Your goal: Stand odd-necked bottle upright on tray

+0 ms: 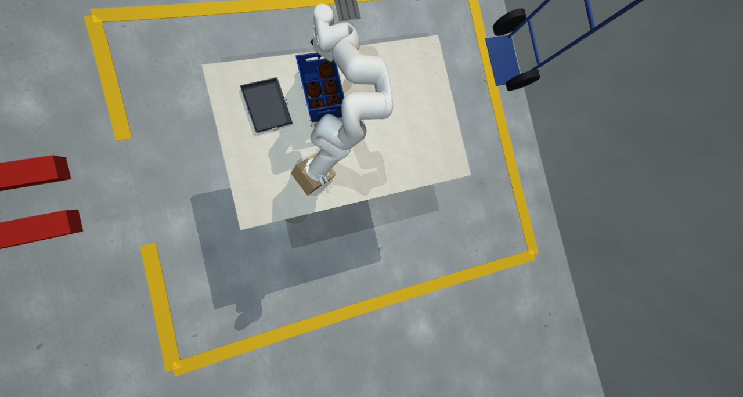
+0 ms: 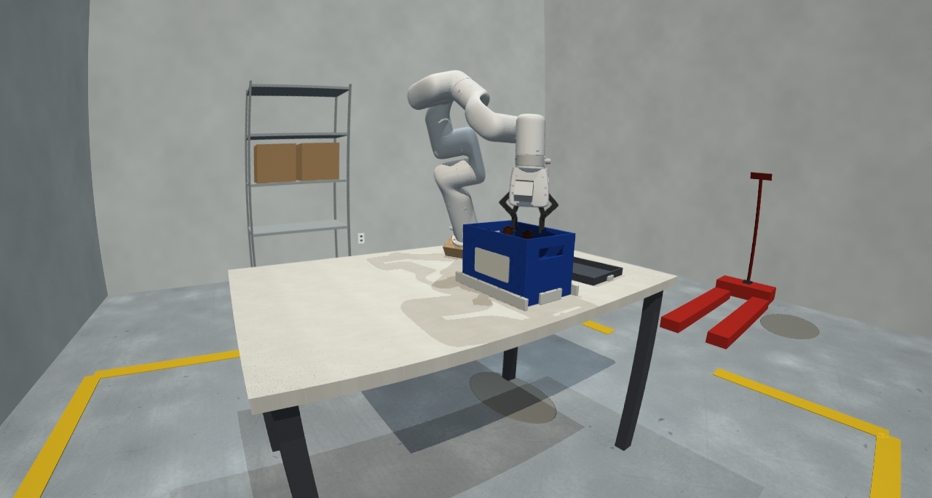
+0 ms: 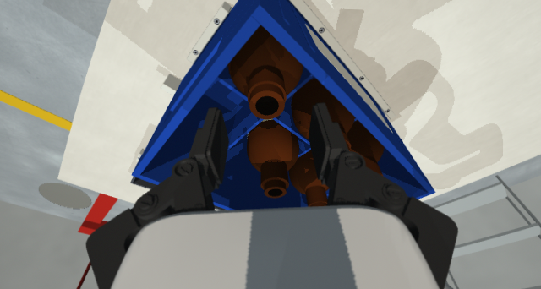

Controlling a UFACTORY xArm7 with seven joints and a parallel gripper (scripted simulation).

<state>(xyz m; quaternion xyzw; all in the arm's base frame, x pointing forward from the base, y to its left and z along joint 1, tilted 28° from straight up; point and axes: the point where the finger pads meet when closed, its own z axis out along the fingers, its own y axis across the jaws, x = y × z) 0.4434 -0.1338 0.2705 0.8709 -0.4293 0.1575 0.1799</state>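
The blue crate [image 1: 326, 113] [image 2: 550, 273] [image 3: 292, 44] stands level on the table. It holds several upright brown bottles; its cell at the far-left corner in the top view is empty. My gripper [image 2: 528, 229] [image 3: 267, 122] is open, pointing down, with fingertips just inside the crate. In the wrist view its fingers stand on either side of the corner bottle's mouth [image 3: 267, 106]; contact is not visible. This bottle [image 1: 326, 69] stands beside the empty cell. Another bottle [image 1: 313, 89] [image 3: 271, 147] and the rest stand behind. The dark tray [image 1: 266, 105] [image 2: 596, 271] is level and holds nothing.
Pale stop strips [image 2: 491, 290] edge the crate's foot on the table [image 1: 415, 108] [image 2: 325, 312]. The crate's walls and dividers surround the bottles. The arm's base [image 1: 312, 179] stands at the table's opposite side, and the arm reaches over the crate.
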